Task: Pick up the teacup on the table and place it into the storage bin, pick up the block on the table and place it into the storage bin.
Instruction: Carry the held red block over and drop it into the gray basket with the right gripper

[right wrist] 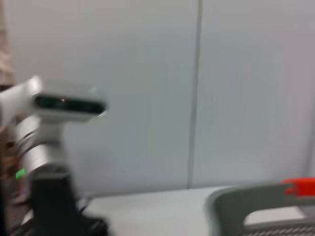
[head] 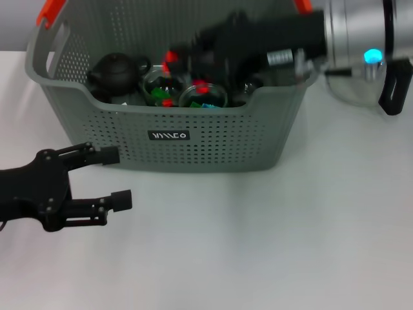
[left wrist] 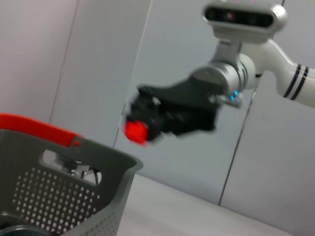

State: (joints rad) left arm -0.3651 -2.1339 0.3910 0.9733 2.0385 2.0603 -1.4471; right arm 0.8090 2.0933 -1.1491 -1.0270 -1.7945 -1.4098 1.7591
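The grey-green storage bin stands at the back of the table, its rim also in the left wrist view and the right wrist view. My right gripper reaches in from the right above the bin's opening, shut on a small red block. The left wrist view shows that block at the tip of the right gripper, above the bin. Two clear glass cups lie inside the bin. My left gripper hovers open near the bin's front left corner, holding nothing.
A black teapot sits in the bin's left part, and small green, red and blue pieces lie among the cups. An orange-red handle tab tops the bin's left end. White table spreads in front.
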